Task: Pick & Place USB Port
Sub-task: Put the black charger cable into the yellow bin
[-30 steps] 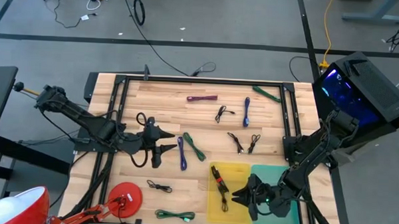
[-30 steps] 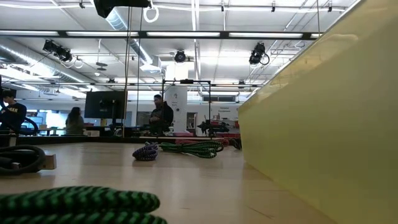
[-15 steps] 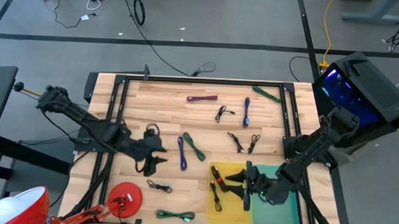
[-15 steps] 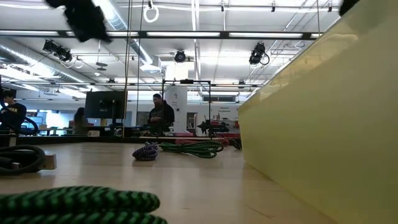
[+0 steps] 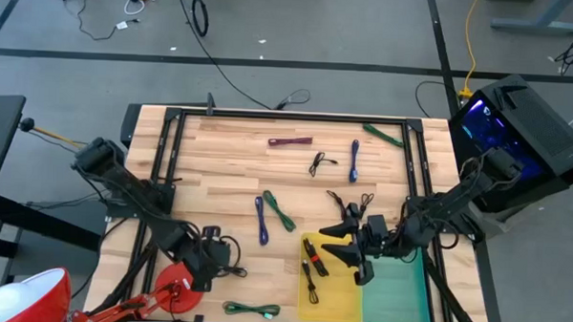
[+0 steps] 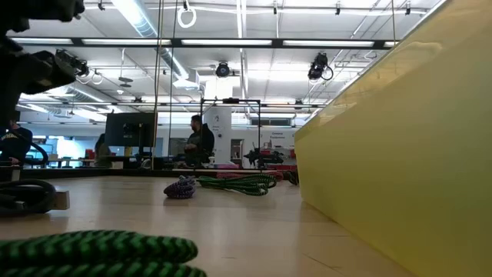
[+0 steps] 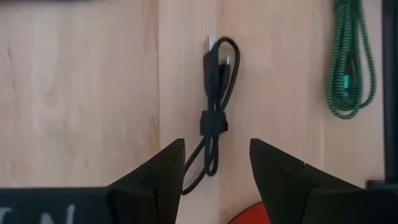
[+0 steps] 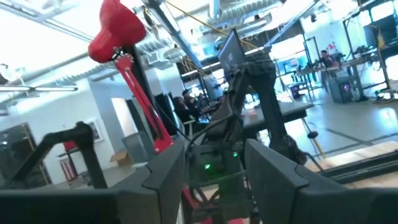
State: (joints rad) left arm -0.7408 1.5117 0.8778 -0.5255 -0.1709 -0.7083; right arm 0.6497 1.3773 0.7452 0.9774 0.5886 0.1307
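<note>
Your left gripper (image 7: 214, 167) hangs over the near left part of the table (image 5: 230, 140), fingers part open and empty, straddling a small black cable (image 7: 214, 124) tied in a bundle. That cable lies flat on the wood just beside the red disc (image 5: 179, 280); in the left wrist view it runs straight between the two fingers, so I judge this to be the approach before a grasp.

Your right gripper (image 5: 346, 241) is above the far edge of the yellow bin (image 5: 332, 287), fingers apart and holding nothing.

Progress: the yellow bin holds two black cables. The green bin (image 5: 394, 294) next to it appears to hold nothing.

Still loose on the table, as far as you can count from above:
- two blue cables (image 5: 354, 160)
- three green cables (image 5: 280, 211), one of them near the front edge
- one purple cable (image 5: 290, 141)
- four black cables, counting the one under your left gripper

So roughly ten remain, and most of the job is ahead.
</note>
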